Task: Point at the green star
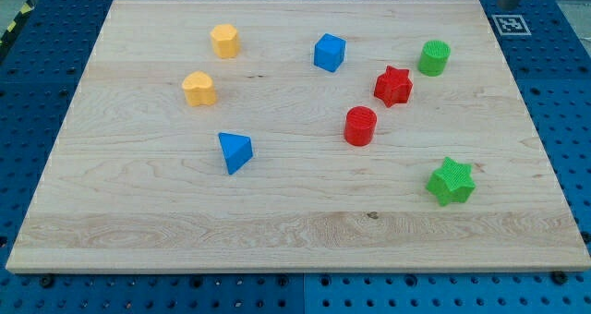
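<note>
The green star (452,181) lies on the wooden board (295,231) at the view's lower right. A grey rod-like end, seemingly my tip (507,4), shows at the view's top right, just past the board's corner. It is far from the green star and touches no block. The green cylinder (433,57) is the block nearest to it.
A red star (393,86) and a red cylinder (360,126) lie up and left of the green star. A blue cube (329,53) is at top centre and a blue triangle (235,151) at centre left. Two yellow blocks (224,41) (199,89) are at upper left. A marker tag (509,24) is at top right.
</note>
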Controlling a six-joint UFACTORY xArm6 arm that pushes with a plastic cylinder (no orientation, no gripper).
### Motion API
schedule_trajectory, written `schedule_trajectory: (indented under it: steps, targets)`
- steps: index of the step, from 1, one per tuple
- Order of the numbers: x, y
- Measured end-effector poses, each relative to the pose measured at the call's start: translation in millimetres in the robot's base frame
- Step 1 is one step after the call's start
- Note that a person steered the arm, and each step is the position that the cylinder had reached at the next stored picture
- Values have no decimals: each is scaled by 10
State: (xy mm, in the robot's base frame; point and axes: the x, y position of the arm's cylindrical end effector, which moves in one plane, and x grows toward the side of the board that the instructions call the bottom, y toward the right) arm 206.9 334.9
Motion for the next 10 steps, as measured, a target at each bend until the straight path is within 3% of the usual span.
schedule_trajectory:
  steps: [1, 3, 5, 8, 9, 10]
  targets:
    - [0, -63]
    - [150, -777]
    - [953, -739]
    - [1538, -746]
    - [2058, -723]
    - [2293, -1080]
